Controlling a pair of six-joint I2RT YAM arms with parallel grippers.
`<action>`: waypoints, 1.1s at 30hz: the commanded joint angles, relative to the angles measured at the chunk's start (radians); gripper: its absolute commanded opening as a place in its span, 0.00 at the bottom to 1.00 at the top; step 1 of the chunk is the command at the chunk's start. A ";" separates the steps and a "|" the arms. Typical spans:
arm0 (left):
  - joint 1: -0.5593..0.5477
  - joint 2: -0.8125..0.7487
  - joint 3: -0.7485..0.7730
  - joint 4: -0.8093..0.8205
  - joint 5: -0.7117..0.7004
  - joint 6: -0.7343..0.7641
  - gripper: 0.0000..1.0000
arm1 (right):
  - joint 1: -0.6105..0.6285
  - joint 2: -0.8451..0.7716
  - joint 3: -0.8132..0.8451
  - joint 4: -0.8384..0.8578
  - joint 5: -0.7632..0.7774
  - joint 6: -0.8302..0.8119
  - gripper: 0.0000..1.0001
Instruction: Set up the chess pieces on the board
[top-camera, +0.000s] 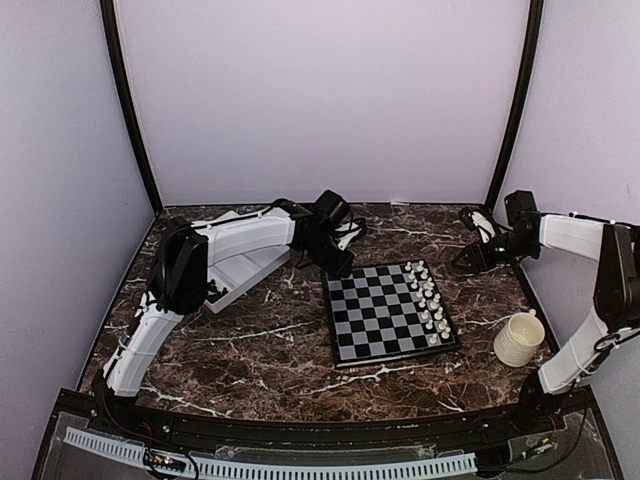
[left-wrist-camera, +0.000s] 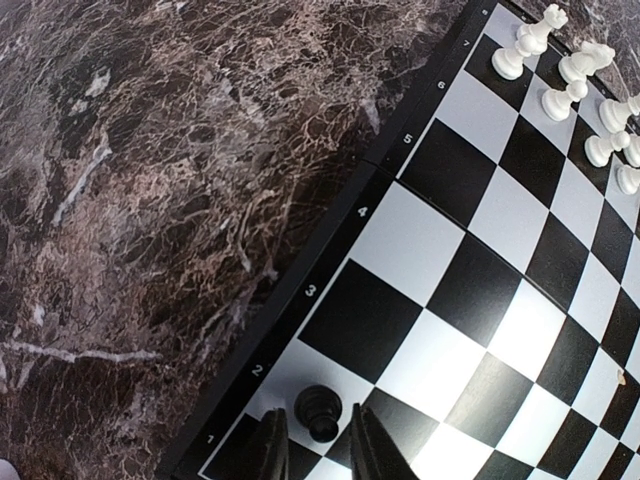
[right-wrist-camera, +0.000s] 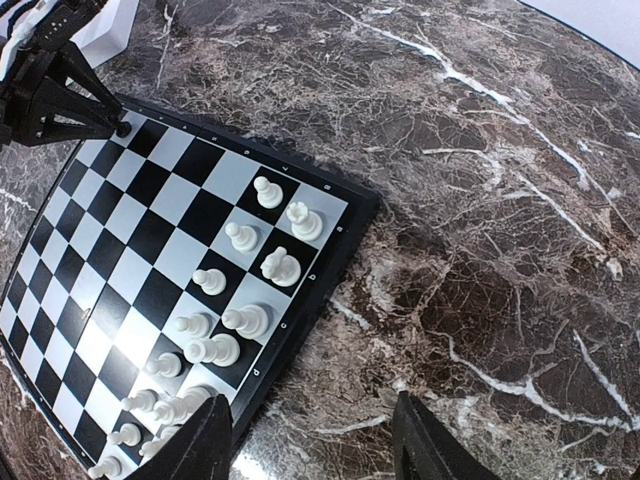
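We judge the step in hand to be setting down one black chessman (left-wrist-camera: 318, 410) on the board (left-wrist-camera: 470, 290). It stands on a light square in the row marked 2, right against the board's rim and near a corner. That is the side opposite the white chessmen (right-wrist-camera: 240, 320), which crowd two rows along the other edge.

The left fingers (left-wrist-camera: 272, 455) flank the piece on both sides, only narrowly parted. We see a sliver of square between each finger and the piece, so it seems to stand on its own.

To do this well, we should widen the gap a little more before moving. Then we rise straight up from the board, with no sideways drift, because so small a piece tips at the lightest brush. We should also check that it sits upright and inside its square.

The right fingers (right-wrist-camera: 205, 445) stand wide and hold nothing. They hang over the tabletop (right-wrist-camera: 500, 250) just beside the board's white-piece edge, and are best kept there.
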 joint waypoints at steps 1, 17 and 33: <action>-0.005 0.002 0.026 -0.005 -0.001 -0.002 0.27 | 0.007 0.010 0.004 -0.001 0.000 -0.011 0.56; -0.015 -0.343 -0.047 -0.124 -0.119 0.065 0.55 | 0.007 -0.019 0.000 -0.007 -0.001 -0.003 0.56; 0.458 -0.842 -0.835 -0.185 -0.272 -0.009 0.43 | 0.010 0.021 0.034 -0.048 -0.097 -0.038 0.54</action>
